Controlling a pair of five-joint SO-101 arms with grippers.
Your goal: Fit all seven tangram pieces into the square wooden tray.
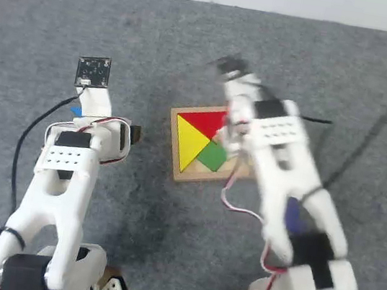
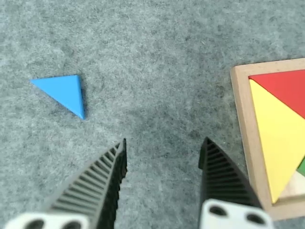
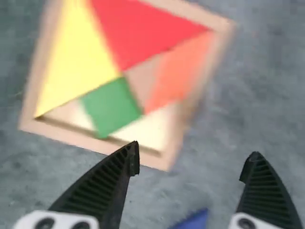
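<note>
Well, both my pincers stand open and hold nothing. My left pincer (image 2: 164, 143) hangs over the grey carpet (image 2: 157, 47), between the light blue triangle (image 2: 62, 93) and the wooden tray (image 2: 240, 124), touching neither. My right pincer (image 3: 193, 155) hangs just off one edge of the tray, and a dark blue piece (image 3: 193, 219) lies on the carpet close under it, outside the frame.

Inside the tray I see a red triangle (image 3: 138, 28), a yellow triangle (image 3: 76, 67), a green square (image 3: 112, 107) and an orange piece (image 3: 178, 71). Bare wood shows beside the green square, so I judge the job part done.

I take the pieces to be thin, stiff, light wood with smooth painted faces. They should not bend or break, but they could slip or pivot between my ribbed fingers. The light blue triangle lies flat and low on the carpet, so I would come straight down and pinch across its body, from the long edge toward the opposite corner. A hold near the middle should keep it from swinging. A hold on a sharp tip would likely let it twist.

No brand, label or writing can be read on the pieces or the tray.
</note>
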